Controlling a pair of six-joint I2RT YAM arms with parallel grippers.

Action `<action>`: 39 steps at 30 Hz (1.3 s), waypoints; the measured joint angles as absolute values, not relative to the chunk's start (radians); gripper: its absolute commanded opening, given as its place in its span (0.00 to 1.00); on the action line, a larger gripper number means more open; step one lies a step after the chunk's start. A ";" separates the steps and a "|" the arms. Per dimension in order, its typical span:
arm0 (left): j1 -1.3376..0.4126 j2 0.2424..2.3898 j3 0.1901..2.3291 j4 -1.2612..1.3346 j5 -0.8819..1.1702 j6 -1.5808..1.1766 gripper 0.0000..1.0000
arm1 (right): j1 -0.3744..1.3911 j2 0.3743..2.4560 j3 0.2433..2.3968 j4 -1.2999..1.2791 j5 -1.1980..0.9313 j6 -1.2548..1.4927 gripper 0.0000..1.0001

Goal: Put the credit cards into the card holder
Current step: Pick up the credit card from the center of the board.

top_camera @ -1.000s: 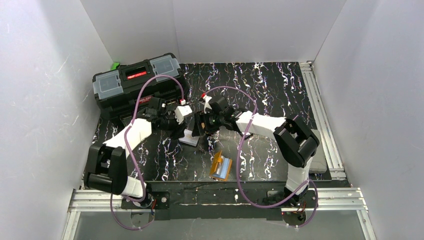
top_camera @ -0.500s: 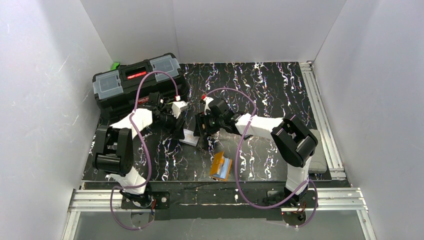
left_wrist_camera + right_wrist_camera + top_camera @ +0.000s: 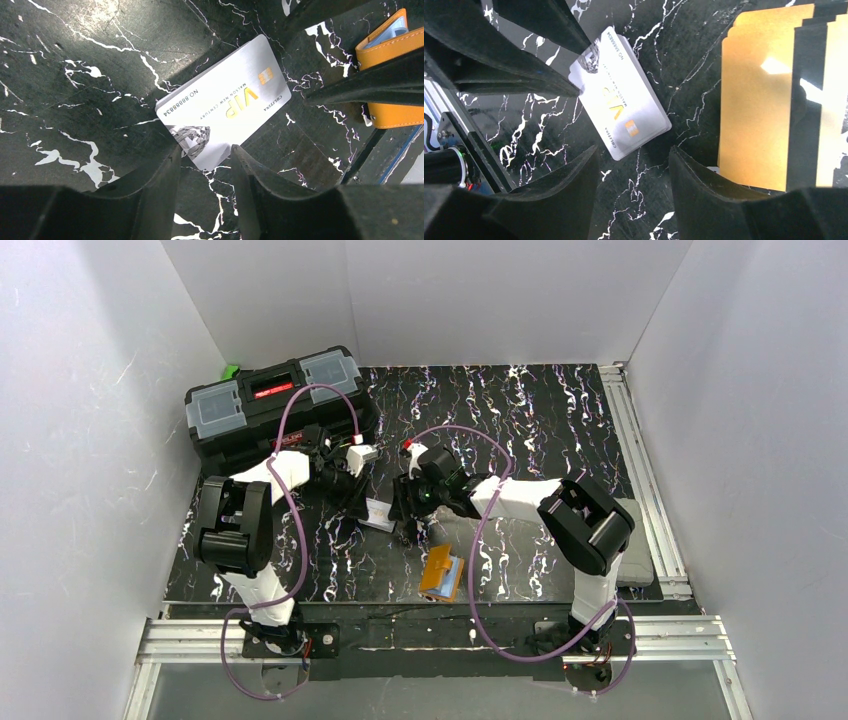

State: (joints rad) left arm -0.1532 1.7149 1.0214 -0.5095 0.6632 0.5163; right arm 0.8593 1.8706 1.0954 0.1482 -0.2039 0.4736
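Since a second ago the left arm [image 3: 236, 526] has moved its elbow forward, away from its base, while the right gripper [image 3: 631, 167] has crept closer to the silver card [image 3: 222, 102].

On the dark marbled table [image 3: 560, 430], the black toolbox [image 3: 270, 405] fills the far left corner just behind the left arm, so there is little room to draw back that way. The far right of the table is bare.

Both arms meet at the centre. The orange card holder [image 3: 442, 573] lies nearer the bases, closer to the right arm and apart from the silver card.

Some flat orange cards [image 3: 751, 100], as far as I can tell, lie just beside the right gripper.

The silver card lies flat between the two grippers, slantwise to both. One corner sits between the tips of the left gripper [image 3: 205, 155], whose jaws stand narrowly apart and are not clamped. One short end points at the gap of the right gripper, which is parted wider and holds nothing.

The left gripper is nearer, so I judge the pickup is its job.
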 measured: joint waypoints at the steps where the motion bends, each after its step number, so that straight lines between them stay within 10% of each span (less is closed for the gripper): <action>1: -0.153 1.715 1.021 -0.509 0.662 0.516 0.36 | 0.861 1.871 1.095 0.152 -0.206 0.474 0.58; 19: -0.086 1.730 1.034 -0.498 0.642 0.496 0.16 | 0.871 1.867 1.082 0.169 -0.212 0.480 0.57; 39: -0.073 1.702 1.045 -0.501 0.636 0.440 0.36 | 0.793 1.942 1.283 0.181 -0.327 0.482 0.58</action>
